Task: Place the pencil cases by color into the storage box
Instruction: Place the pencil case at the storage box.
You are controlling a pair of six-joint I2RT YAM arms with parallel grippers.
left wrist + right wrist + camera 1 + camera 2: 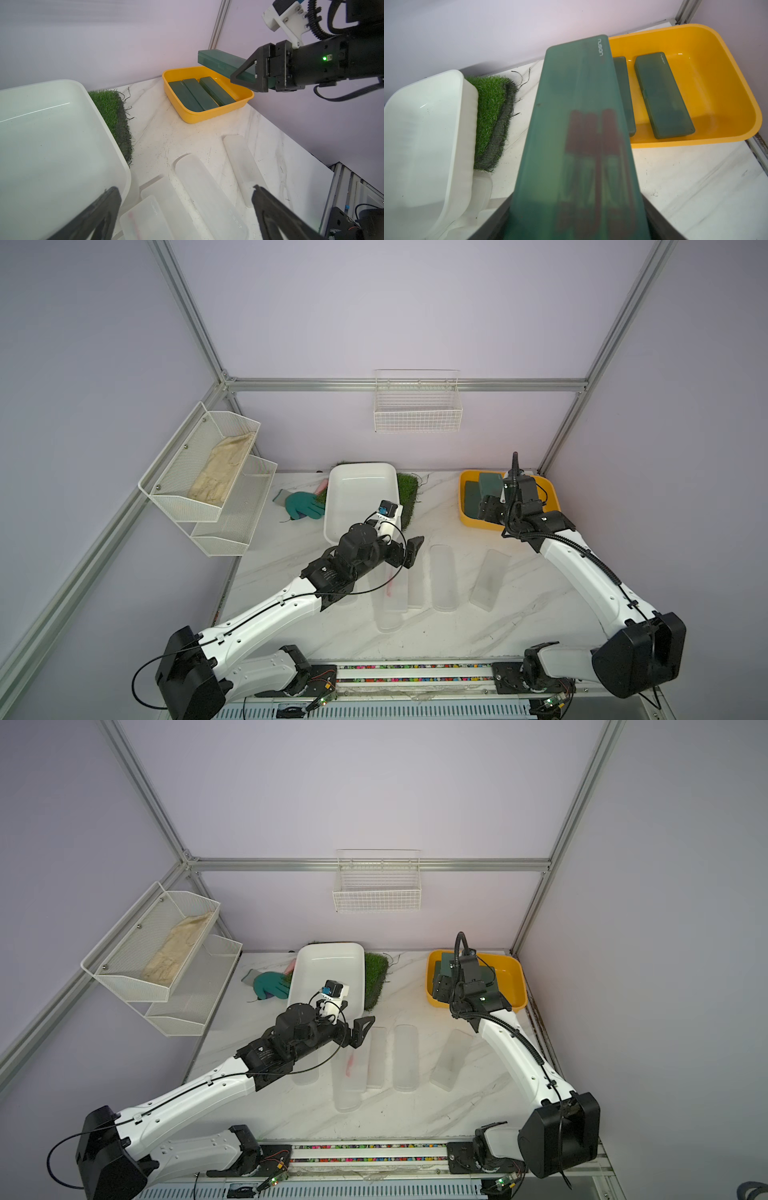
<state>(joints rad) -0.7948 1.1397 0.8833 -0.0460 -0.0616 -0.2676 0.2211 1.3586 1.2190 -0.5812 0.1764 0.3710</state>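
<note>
Three green cases (199, 94) lie in the yellow bin (207, 117).

Pale lilac walls (374, 302), aluminium rails (407, 384). A white wire basket (417, 406) hangs above the marble-patterned desk (457, 630); a two-tier mesh shelf (183, 489) hangs lower, on the adjoining wall.

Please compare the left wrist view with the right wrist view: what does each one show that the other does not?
Only the left wrist view: the right pincer from outside, shut on the dark green case; all three green cases in the yellow box; most of the frosted cases; the open left pincer. Only the right wrist view: the held case's printed logo and dark shapes showing through it. Both: the held case, yellow box, white box and grass mat.
</note>
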